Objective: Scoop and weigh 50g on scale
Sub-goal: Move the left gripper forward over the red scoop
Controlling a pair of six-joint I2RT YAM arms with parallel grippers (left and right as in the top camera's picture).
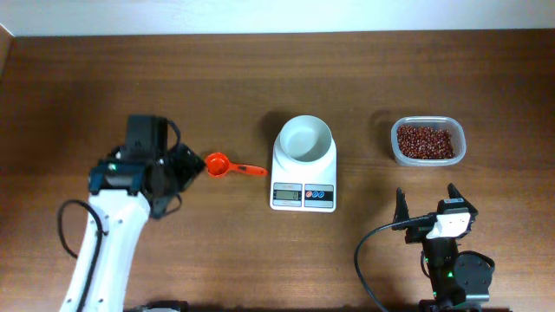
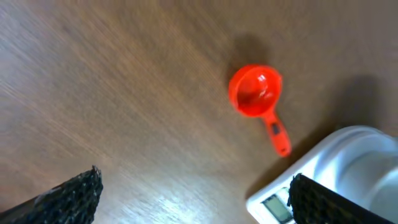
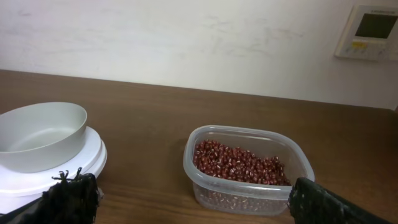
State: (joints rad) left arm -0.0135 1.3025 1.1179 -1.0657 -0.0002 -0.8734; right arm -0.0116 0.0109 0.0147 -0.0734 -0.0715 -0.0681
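At mid-table, the scale, white, display and buttons toward the near edge, a round white bowl on top, empty. Just left of it, not touching, an orange scoop flat on the wood, cup to the left, handle pointing at the scale. Off to the right, well apart from the scale, a clear tub with the beans heaped inside. Left gripper over the wood just left of the scoop, jaws spread wide, nothing between them. Right gripper near the front edge, on the near side of the tub, jaws likewise wide apart, nothing held.
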